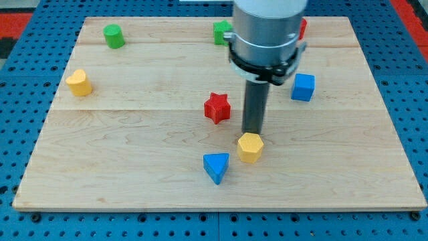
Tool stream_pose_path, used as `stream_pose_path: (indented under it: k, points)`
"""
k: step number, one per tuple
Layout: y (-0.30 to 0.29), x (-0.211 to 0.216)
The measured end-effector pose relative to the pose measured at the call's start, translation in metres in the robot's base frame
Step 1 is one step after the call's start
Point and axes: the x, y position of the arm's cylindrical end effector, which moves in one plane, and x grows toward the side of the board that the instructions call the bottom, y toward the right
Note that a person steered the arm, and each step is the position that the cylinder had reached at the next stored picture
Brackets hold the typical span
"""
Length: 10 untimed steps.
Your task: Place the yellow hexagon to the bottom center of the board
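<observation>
The yellow hexagon (250,147) sits on the wooden board (134,154), a little right of centre in the lower half. My tip (253,132) stands right at the hexagon's top edge, touching or nearly touching it on the side toward the view's top. A blue triangle (216,167) lies just left of and below the hexagon, apart from it by a small gap.
A red star (217,108) sits up-left of my tip. A blue cube (303,87) is to the right. A yellow heart-like block (79,83) is at the left, a green cylinder (114,36) at top left. A green block (221,32) and a red block (303,28) are partly hidden behind the arm.
</observation>
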Motion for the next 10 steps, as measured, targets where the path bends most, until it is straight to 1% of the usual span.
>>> stream_pose_path:
  k: [1,3,5,7,10]
  points:
    - [0.005,0.011]
    - [0.005,0.011]
    - [0.005,0.023]
    - [0.005,0.059]
    - [-0.049,0.059]
